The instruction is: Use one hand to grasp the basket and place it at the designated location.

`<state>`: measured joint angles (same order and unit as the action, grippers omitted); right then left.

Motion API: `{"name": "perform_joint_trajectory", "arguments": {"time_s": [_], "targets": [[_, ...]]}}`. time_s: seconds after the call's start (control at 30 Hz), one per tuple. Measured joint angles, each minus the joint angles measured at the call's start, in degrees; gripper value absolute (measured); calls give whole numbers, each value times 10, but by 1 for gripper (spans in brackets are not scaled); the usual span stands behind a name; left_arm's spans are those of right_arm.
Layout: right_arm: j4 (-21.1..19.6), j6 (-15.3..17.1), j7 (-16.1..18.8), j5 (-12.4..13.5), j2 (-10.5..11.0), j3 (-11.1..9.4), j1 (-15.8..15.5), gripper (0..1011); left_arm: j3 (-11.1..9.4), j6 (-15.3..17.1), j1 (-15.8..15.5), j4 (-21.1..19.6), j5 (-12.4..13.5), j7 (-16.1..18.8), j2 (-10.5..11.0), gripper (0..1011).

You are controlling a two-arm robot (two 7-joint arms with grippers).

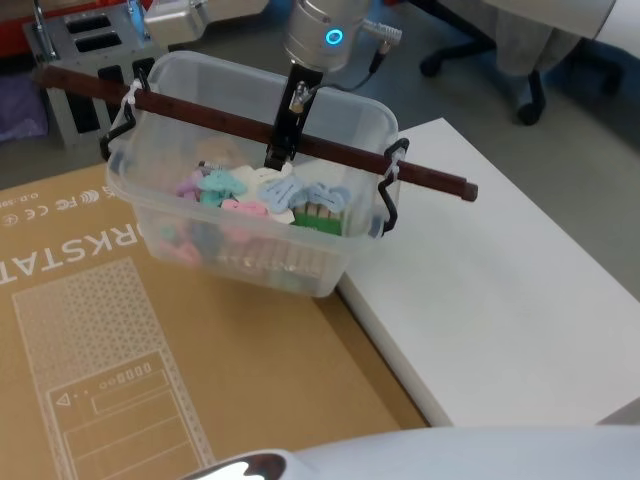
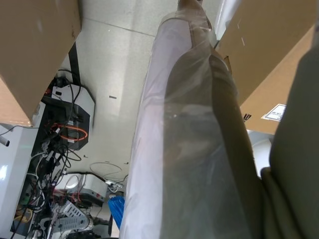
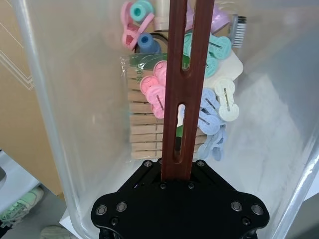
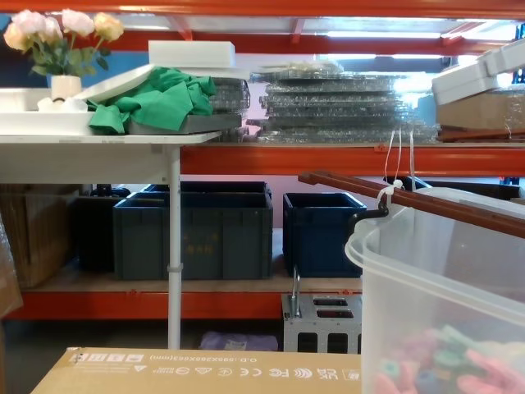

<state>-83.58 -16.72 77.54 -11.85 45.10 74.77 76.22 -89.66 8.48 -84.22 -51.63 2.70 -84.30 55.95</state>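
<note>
Robot lifts peg basket by its handle: nearest the robot in the head view, a printed cardboard sheet (image 1: 150, 330) fills the 7 o'clock side and a white board (image 1: 500, 290) the 4 o'clock side. The translucent basket (image 1: 300, 260) hangs or stands over the seam between them, toward 11 o'clock from the view's centre; whether its base touches either surface cannot be told. Pastel plastic pegs (image 1: 260, 190) and a bundle of wooden pegs (image 3: 144, 129) lie inside. The right gripper (image 1: 285, 132) reaches down from 12 o'clock, its jaws clamped tight on the middle of the dark red-brown handle (image 1: 200, 112), which stands raised across the tub. Beyond, at 10 o'clock, a grey metal box (image 1: 85, 40) sits on the floor. From the chest camera the basket looms at 4 o'clock, with dark blue crates (image 4: 193, 230) shelved behind.
</note>
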Motion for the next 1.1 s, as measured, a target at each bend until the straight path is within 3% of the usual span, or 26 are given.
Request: {"name": "perform_joint_trajectory", "arguments": {"time_s": [0.3, 0.57, 1.1], "targets": [[1, 5, 3, 0, 6, -13, -7, 0, 0, 0, 0, 0, 0, 0, 0, 0], [25, 38, 9, 16, 31, -37, -12, 0, 0, 0, 0, 0, 0, 0, 0, 0], [64, 74, 17, 22, 54, -63, -23, 0, 0, 0, 0, 0, 0, 0, 0, 0]]}}
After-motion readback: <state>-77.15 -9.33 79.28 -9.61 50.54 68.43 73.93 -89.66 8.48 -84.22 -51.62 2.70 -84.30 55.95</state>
